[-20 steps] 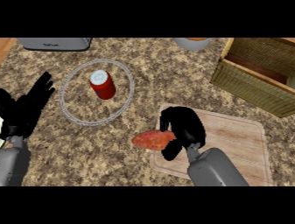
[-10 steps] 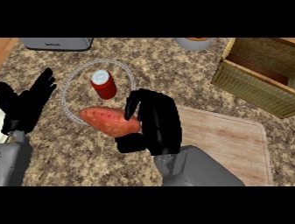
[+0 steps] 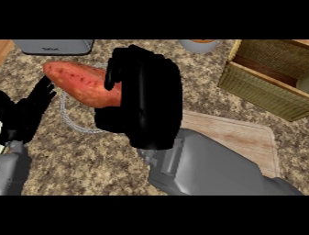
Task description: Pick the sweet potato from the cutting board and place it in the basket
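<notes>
High above the speckled tabletop [image 3: 82,156], at the middle of the view, the right hand [image 3: 146,105] curls its fingers round one end of the sweet potato [image 3: 82,85], whose orange body sticks out to the left of the palm. It is off the cutting board [image 3: 238,135], which lies bare beside the grey forearm. At the upper right stands the woven basket [image 3: 265,92], well apart from the sweet potato. By the left edge the left hand [image 3: 23,114] rests with fingers up and spread, holding nothing
</notes>
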`<action>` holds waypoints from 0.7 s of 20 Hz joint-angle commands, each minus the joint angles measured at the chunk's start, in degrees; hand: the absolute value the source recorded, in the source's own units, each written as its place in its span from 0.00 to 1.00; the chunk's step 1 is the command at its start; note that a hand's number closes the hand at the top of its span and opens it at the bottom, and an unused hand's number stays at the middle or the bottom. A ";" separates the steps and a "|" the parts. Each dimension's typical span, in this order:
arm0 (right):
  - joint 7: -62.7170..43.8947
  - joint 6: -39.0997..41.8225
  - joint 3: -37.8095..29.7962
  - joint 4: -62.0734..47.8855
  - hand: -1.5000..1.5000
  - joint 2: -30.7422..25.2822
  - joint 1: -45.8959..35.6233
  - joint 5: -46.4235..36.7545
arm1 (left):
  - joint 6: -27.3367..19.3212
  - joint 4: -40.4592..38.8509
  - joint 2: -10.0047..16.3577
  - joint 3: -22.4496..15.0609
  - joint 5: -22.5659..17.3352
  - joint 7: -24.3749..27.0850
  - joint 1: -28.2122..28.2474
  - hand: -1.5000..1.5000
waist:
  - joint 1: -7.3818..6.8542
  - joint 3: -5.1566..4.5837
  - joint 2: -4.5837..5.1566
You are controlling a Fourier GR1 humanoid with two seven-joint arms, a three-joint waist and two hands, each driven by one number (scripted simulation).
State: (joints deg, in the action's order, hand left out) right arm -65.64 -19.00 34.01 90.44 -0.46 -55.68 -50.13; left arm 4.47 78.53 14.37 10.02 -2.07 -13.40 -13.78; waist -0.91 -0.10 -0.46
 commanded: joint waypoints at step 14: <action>-1.91 9.48 -26.12 -22.02 1.00 -5.30 -23.65 -4.80 | 0.15 -0.08 0.05 0.51 0.06 1.57 0.23 0.50 | 0.29 0.03 0.52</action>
State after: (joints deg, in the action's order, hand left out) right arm -63.65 -12.59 12.95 73.87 -3.25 -74.74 -54.46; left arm 4.48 78.65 14.18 10.22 -1.97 -12.60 -13.30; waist -0.55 -0.07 -0.06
